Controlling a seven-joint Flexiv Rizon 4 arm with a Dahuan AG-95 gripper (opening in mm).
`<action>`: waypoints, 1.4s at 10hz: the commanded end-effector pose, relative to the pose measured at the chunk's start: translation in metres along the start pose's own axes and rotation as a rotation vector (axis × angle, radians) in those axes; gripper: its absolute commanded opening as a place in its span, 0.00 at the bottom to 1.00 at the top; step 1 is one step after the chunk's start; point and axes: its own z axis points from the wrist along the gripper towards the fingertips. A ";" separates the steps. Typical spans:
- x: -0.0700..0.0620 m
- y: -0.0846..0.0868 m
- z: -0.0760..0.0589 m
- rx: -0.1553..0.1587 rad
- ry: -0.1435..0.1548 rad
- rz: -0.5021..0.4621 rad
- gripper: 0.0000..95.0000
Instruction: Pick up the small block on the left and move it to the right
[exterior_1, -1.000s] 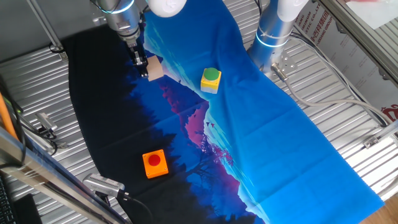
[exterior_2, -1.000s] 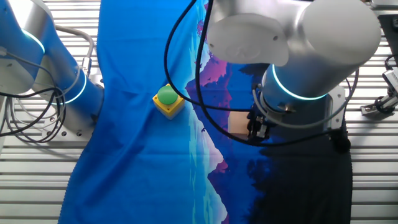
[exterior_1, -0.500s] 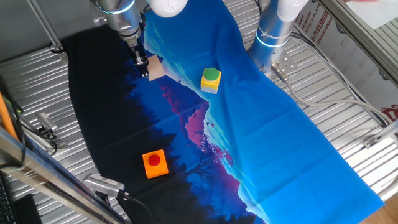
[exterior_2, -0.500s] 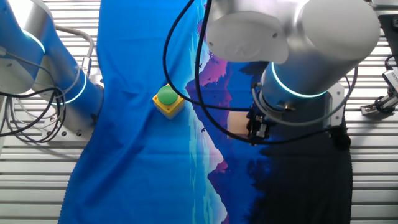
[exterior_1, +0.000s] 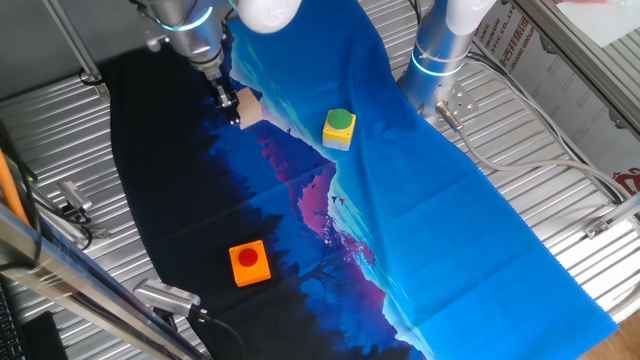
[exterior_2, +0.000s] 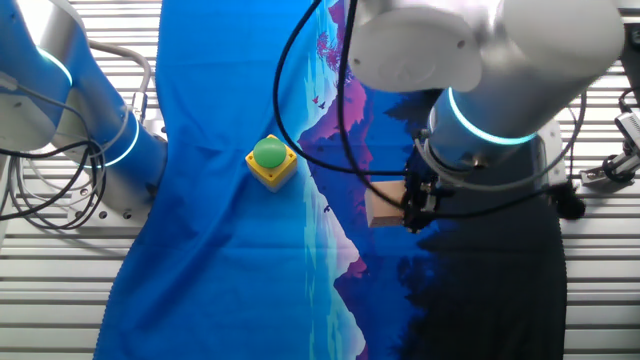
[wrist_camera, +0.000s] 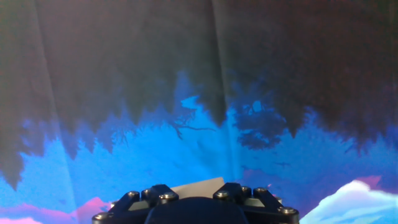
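The small tan wooden block (exterior_1: 250, 109) sits between my fingers toward the back of the cloth, at the edge of the black and blue print. My gripper (exterior_1: 233, 104) is shut on it and holds it just above the cloth. In the other fixed view the block (exterior_2: 382, 203) shows at the left of the gripper (exterior_2: 410, 205), under the big arm. In the hand view only the block's top edge (wrist_camera: 198, 185) shows between the finger mounts, and the gripper (wrist_camera: 194, 191) sits at the bottom edge.
A yellow block with a green circle (exterior_1: 339, 129) lies on the blue cloth to the right, also in the other fixed view (exterior_2: 271, 162). An orange block with a red circle (exterior_1: 249, 263) lies nearer the front. A second arm's base (exterior_1: 440, 50) stands at the back right.
My gripper has risen slightly with the tan block in it; the arm looks larger and higher in the other fixed view. The coloured blocks have not moved.
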 end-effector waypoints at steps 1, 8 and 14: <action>0.002 -0.001 0.000 0.020 -0.014 -0.203 0.00; 0.002 -0.001 0.000 -0.014 0.040 -0.403 0.00; 0.008 0.027 -0.017 -0.022 0.074 -0.301 0.00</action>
